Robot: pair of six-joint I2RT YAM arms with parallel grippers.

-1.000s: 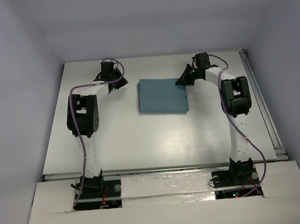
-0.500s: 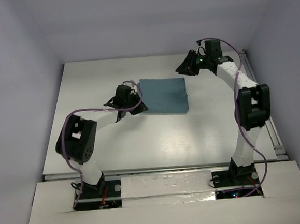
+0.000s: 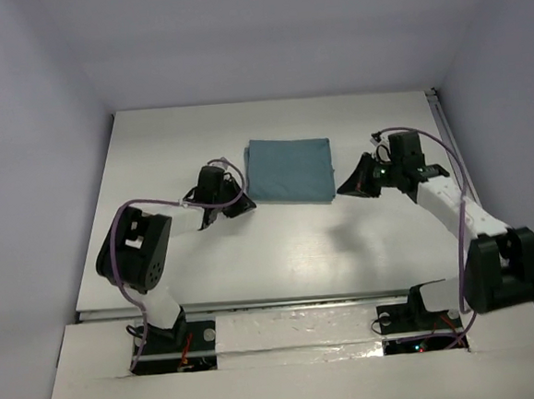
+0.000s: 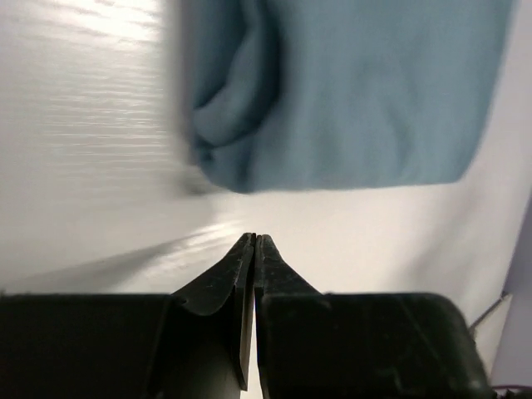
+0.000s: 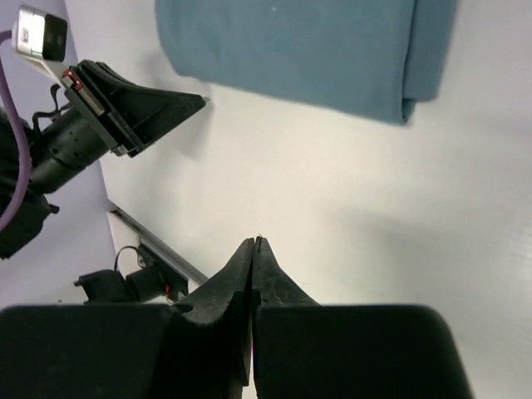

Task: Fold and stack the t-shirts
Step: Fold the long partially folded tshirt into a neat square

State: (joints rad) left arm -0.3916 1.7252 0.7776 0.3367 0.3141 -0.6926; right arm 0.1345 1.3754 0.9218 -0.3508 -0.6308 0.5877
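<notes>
Folding looks done: the teal t-shirt lies as a flat rectangle at the upper centre of the overhead view, on the white desk, with no other garment in sight. In the left wrist view its rolled, doubled edge fills the upper part of the frame. In the right wrist view the thick folded edge sits at the upper right.

The left tool sits just beside the shirt's lower left corner, fingers pressed together on nothing. The right tool hangs near the lower right corner, apart from the cloth, likewise pinched closed and empty.

The step in hand reads as clearing off after release. With one shirt visible, nothing remains to stack. The next move likely calls for the left tool to open at the shirt's left edge and shift the cloth slightly left, while the right stays clear.
</notes>
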